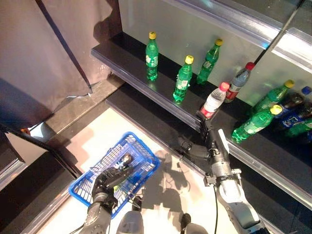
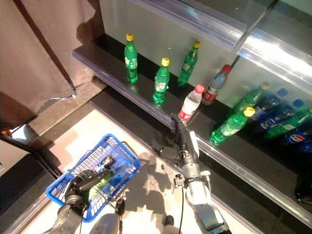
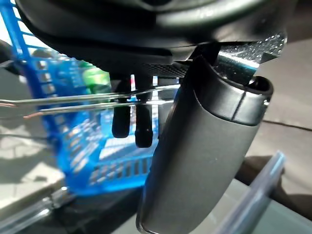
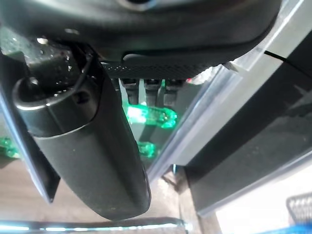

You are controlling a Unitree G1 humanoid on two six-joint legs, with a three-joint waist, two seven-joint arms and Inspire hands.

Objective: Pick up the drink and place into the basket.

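Note:
My left hand (image 1: 109, 180) is shut on the thin wire handles (image 3: 97, 100) of the blue basket (image 1: 129, 137), which hangs low at the left. A green drink (image 2: 100, 187) lies inside the basket. My right hand (image 1: 207, 135) is open and empty, its fingers straight, and reaches to the front edge of the black shelf (image 1: 122, 53). Its fingertips are just below a clear bottle with a red cap (image 1: 214, 101). The right wrist view shows green bottles (image 4: 148, 116) past the straight fingers (image 4: 146, 87).
Upright green bottles with yellow caps (image 1: 183, 80) stand along the shelf to the left of the clear bottle. A second red-capped bottle (image 1: 239, 80) stands behind it. Green and dark bottles (image 1: 256, 122) stand at the right. A brown curtain (image 1: 44, 48) hangs at the left.

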